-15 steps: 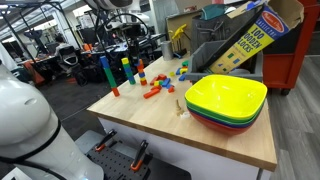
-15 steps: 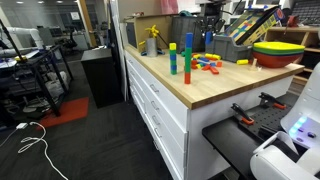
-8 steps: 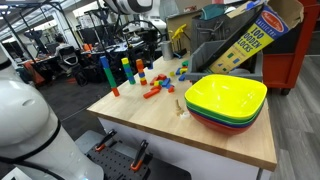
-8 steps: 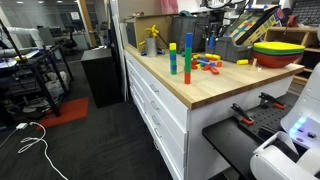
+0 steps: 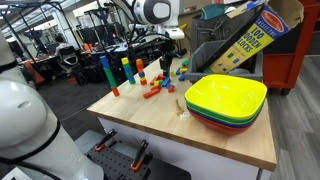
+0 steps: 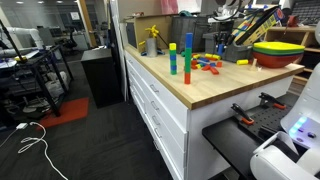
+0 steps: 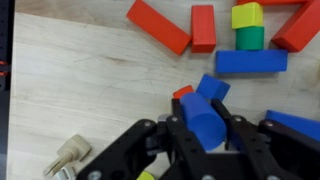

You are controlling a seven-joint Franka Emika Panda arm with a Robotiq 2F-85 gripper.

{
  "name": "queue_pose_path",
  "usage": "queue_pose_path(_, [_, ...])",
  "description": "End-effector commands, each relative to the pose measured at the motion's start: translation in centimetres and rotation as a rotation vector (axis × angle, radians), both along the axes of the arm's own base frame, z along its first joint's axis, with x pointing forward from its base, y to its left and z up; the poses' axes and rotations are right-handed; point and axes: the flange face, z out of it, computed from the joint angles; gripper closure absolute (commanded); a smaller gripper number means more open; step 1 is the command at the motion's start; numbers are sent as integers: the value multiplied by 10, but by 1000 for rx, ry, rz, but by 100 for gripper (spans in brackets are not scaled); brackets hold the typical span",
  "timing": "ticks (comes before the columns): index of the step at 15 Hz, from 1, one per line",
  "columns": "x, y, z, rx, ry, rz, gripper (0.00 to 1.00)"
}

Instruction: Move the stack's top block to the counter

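In the wrist view my gripper (image 7: 204,128) is shut on a blue cylinder block (image 7: 200,112) and holds it well above the counter (image 7: 80,80). A blue cube (image 7: 213,88) and a small red block (image 7: 183,92) lie right beyond it. In both exterior views the gripper (image 5: 165,62) (image 6: 222,45) hangs over the loose blocks (image 5: 155,88) in the middle of the counter (image 5: 200,135) (image 6: 190,95). Upright block stacks (image 5: 105,72) (image 6: 187,56) stand apart from it near the counter's end.
Stacked yellow, green and red bowls (image 5: 226,100) (image 6: 278,52) sit near the gripper. A block box (image 5: 250,40) leans behind them. Red blocks (image 7: 158,25), a yellow-on-green pair (image 7: 248,25), a long blue block (image 7: 250,62) and a wooden peg (image 7: 68,152) lie around.
The arm has swung from behind the stacks toward the bowls and has come down over the loose blocks.
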Motion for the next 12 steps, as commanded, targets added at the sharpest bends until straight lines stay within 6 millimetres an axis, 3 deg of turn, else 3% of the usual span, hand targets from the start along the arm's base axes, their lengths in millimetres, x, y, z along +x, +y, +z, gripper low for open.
queue_pose_path(1, [-21,-13,-13,6,-36,-46,92])
queue_pose_path(9, [-71,-37,-54,-16,-10,-112,92])
queue_pose_path(12, [-85,-43,-60,-19,-14,-136,92])
